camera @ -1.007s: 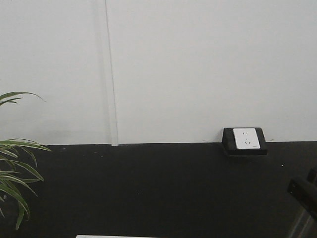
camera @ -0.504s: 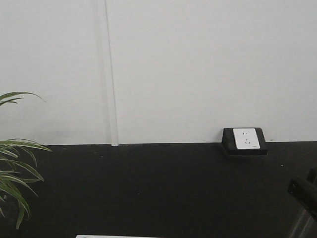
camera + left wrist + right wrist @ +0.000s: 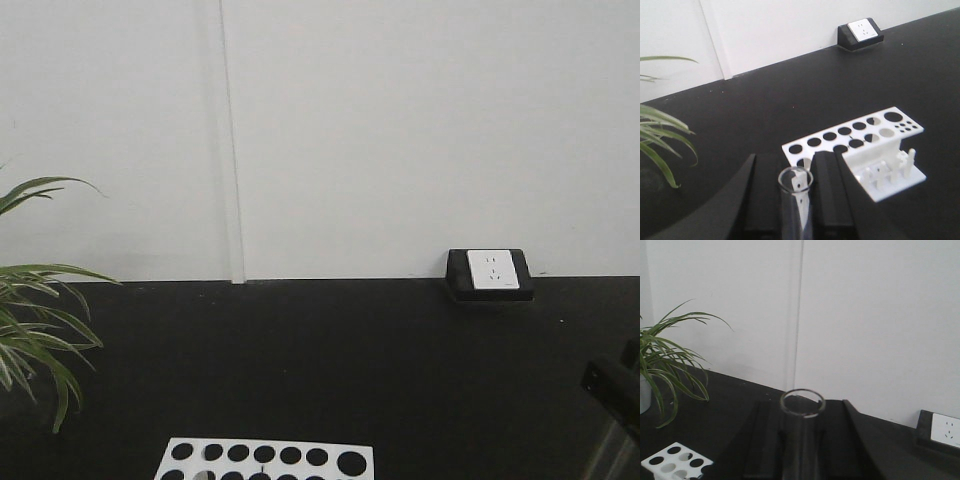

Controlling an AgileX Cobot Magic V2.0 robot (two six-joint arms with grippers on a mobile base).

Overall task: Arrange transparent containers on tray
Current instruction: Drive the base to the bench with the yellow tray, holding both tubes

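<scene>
Two robot hands each grip a clear tube over a black table [image 3: 765,100].
The left hand [image 3: 790,167] is closed on a glass tube [image 3: 796,210], with a white holed rack [image 3: 855,135] at one o'clock. The right hand [image 3: 803,405] is clamped on a second tube [image 3: 802,450], with a plant [image 3: 665,355] at ten o'clock.

A plain white wall [image 3: 420,130] filled the upper part of the front view, broken by a narrow vertical strip [image 3: 232,150] running down to the tabletop. Below it lay a matte black table surface [image 3: 330,360], meeting the wall in a straight line. A black box with a white power socket [image 3: 489,272] sat against the wall at the right. Narrow green plant leaves [image 3: 40,320] arched in from the left. The light was soft and even.
</scene>
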